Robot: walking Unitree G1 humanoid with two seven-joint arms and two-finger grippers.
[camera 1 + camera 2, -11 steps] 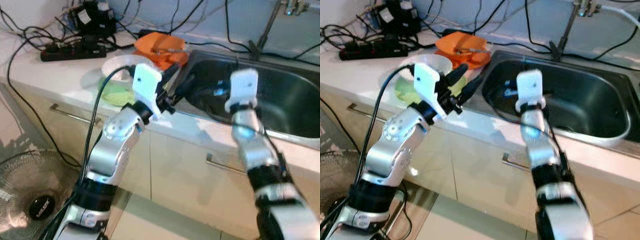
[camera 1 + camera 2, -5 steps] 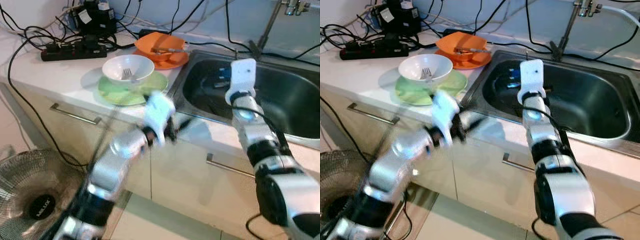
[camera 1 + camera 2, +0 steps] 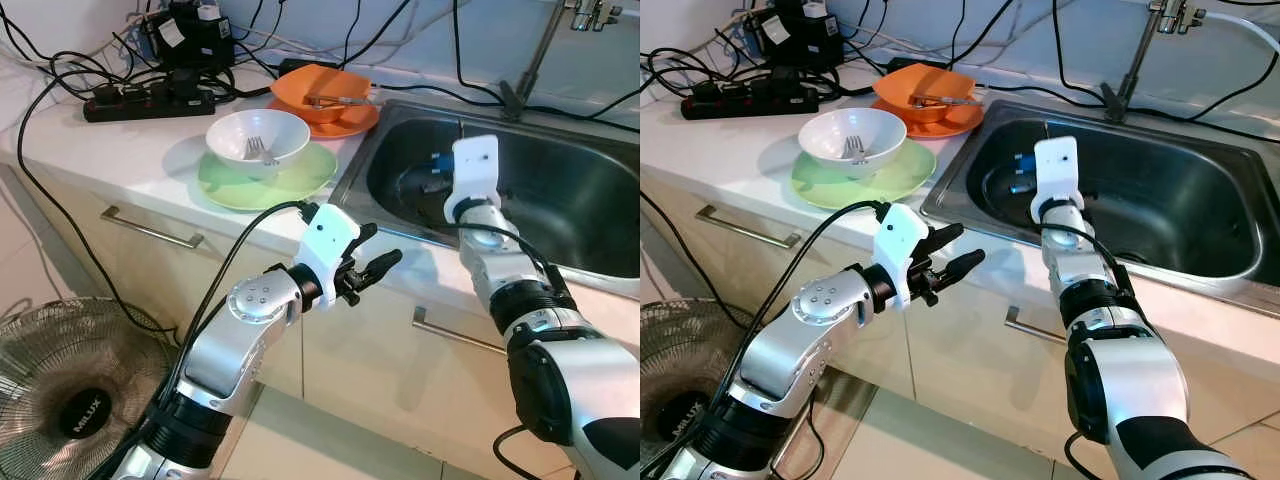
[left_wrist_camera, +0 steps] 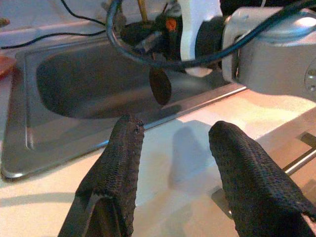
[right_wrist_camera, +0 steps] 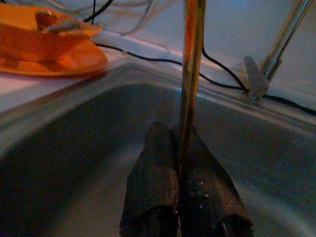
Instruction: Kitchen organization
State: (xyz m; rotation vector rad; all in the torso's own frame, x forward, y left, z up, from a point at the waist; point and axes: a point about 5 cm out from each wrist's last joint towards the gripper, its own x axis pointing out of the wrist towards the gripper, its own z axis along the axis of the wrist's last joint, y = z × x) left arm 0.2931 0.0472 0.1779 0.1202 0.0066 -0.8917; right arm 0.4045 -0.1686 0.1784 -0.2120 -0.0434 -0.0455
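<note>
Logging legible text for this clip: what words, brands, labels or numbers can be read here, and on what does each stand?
"MILUX", as best it reads, on the black hub of the floor fan.
White label on the black adapter by the power strip: too small to read.
Nothing readable elsewhere in these views.

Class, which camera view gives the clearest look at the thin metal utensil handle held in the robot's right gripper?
The right wrist view: the thin metal utensil handle rises from between the right gripper's shut black fingers, above the steel sink. The left wrist view shows a dark rounded end hanging beneath that arm. In the eye views the wrist hides it.
</note>
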